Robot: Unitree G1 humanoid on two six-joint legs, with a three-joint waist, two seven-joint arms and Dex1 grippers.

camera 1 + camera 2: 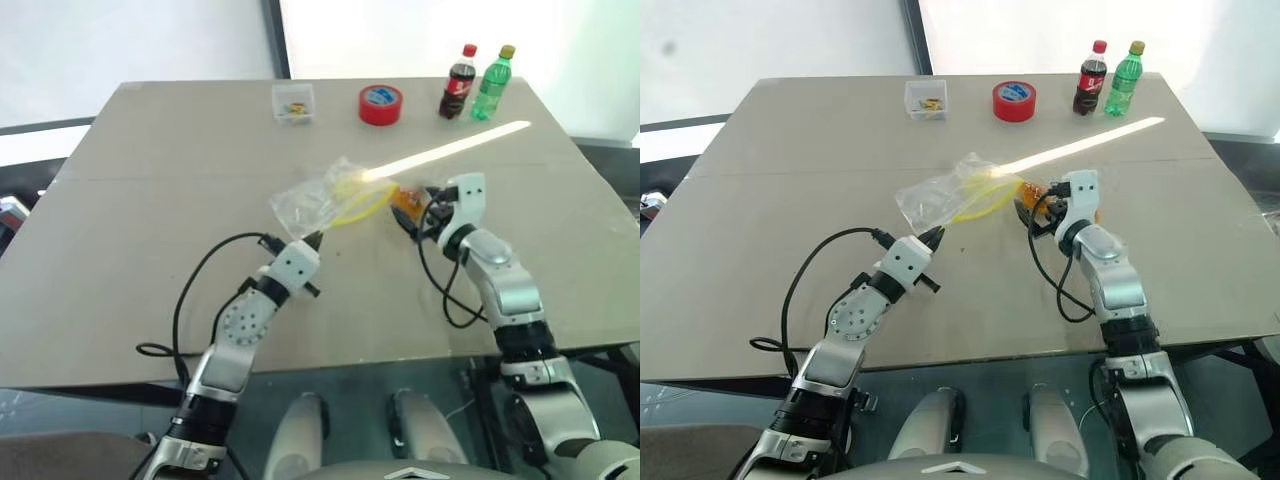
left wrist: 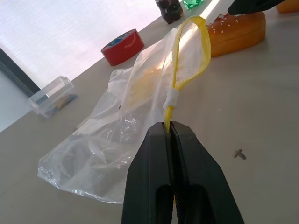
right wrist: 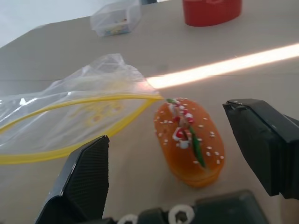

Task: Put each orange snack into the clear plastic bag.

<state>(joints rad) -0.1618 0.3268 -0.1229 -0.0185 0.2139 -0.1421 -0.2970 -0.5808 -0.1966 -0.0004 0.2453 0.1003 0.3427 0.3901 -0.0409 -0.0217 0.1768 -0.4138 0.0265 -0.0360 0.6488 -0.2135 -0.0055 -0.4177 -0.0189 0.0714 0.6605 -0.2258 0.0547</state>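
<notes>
Jaws of the left gripper point(image 2: 170, 135) pinch the bag point(image 2: 126, 121)'s yellow strip; the right gripper point(image 3: 187, 154) stands spread around a snack point(image 3: 189, 142) on the grey table point(image 1: 150, 220), tape point(image 1: 381, 104) at twelve o'clock.

**Grey-brown worktop under bright windows**

A wide, matte grey-brown worktop point(image 1: 180, 200) stands before bright white window panes split by a dark upright frame point(image 1: 275, 40). A narrow streak of sunlight point(image 1: 455, 150) runs slantwise across its far right part. A faint seam point(image 1: 150, 178) crosses the surface
</notes>
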